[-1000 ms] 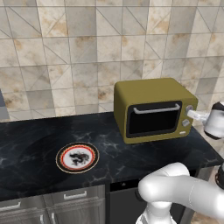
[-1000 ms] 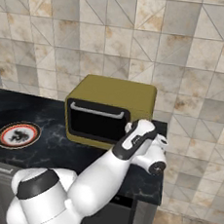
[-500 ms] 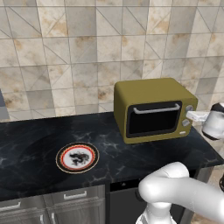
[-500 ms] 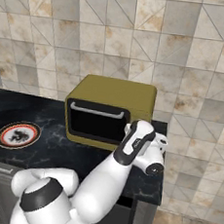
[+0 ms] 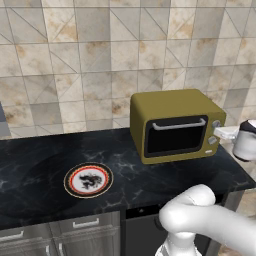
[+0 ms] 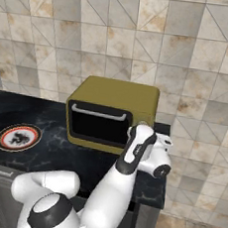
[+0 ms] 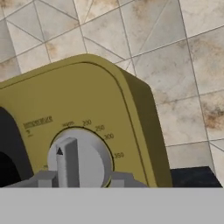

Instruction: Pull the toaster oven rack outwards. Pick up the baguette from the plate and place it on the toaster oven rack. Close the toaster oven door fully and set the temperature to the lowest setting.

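toaster oven dial scale – 200, 250, 300, 350.

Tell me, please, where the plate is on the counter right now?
The plate lies flat on the dark counter, left of the oven and nearer the front edge; in the right base view it sits at the far left.

Toaster oven is sitting on the black counter against the tiled wall, toaster oven door standing shut, silver handle across its top edge. Two knobs are showing on its right panel. The arm's white hand is reaching toward them from the right. Plate is lying well left, bare.
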Robot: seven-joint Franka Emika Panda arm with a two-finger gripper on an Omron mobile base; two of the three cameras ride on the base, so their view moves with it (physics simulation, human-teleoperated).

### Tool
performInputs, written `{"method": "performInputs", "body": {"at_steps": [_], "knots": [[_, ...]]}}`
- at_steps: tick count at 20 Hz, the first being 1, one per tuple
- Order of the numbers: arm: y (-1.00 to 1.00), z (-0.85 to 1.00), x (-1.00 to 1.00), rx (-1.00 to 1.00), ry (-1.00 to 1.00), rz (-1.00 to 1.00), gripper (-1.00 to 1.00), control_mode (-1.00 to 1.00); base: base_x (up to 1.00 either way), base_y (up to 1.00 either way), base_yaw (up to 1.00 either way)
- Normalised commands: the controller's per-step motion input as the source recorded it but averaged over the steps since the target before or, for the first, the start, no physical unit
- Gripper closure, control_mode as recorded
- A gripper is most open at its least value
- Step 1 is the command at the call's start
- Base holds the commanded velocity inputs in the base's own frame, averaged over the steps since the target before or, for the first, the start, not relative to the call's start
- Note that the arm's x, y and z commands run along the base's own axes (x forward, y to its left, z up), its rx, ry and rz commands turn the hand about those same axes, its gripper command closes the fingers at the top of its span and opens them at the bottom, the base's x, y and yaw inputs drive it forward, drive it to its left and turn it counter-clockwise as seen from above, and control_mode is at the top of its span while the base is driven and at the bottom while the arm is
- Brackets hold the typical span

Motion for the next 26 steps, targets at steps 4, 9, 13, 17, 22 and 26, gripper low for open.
{"method": "performInputs", "body": {"at_steps": [4,9,13,17,22,26], "knots": [[0.0,0.0,0.12,-0.57,-0.26,0.2,1.0,-1.0,0.0,0.0,0.0],[0.08,0.0,0.01,-0.7,-0.46,0.17,1.0,-1.0,0.0,0.0,0.0],[0.16,0.0,0.0,-0.76,-0.62,0.12,1.0,-1.0,0.0,0.0,0.0],[0.07,0.0,0.0,-0.76,-0.59,0.13,1.0,-1.0,0.0,0.0,0.0],[0.0,0.0,0.0,-0.75,-0.56,0.16,1.0,-1.0,0.0,0.0,0.0],[0.0,0.0,0.0,-0.74,-0.53,0.15,1.0,-1.0,0.0,0.0,0.0]]}}
